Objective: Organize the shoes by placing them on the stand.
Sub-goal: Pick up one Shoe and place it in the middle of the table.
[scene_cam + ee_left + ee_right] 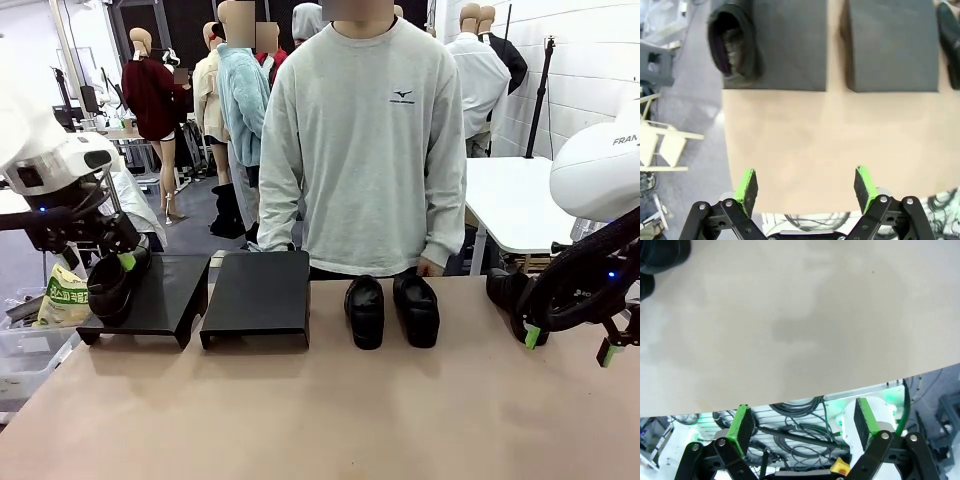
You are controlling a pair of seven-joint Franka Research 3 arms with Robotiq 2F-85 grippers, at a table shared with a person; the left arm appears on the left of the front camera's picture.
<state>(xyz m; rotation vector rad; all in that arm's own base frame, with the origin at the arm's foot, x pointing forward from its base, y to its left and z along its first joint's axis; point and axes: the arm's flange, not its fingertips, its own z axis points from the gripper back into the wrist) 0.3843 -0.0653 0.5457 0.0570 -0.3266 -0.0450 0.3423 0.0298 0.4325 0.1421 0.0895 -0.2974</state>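
The left gripper (806,182), fingers apart, hangs over the table's (320,420) left side; from the front it is plainly visible. One shoe (108,287) lies along the left stand's (160,295) left edge, with the second stand (262,290) just beside. Two shoes (365,310) sit at the far edge. A fourth shoe (503,288), far right, is half hidden behind the right arm. The right gripper (570,345), fingers apart, hovers at the right edge.
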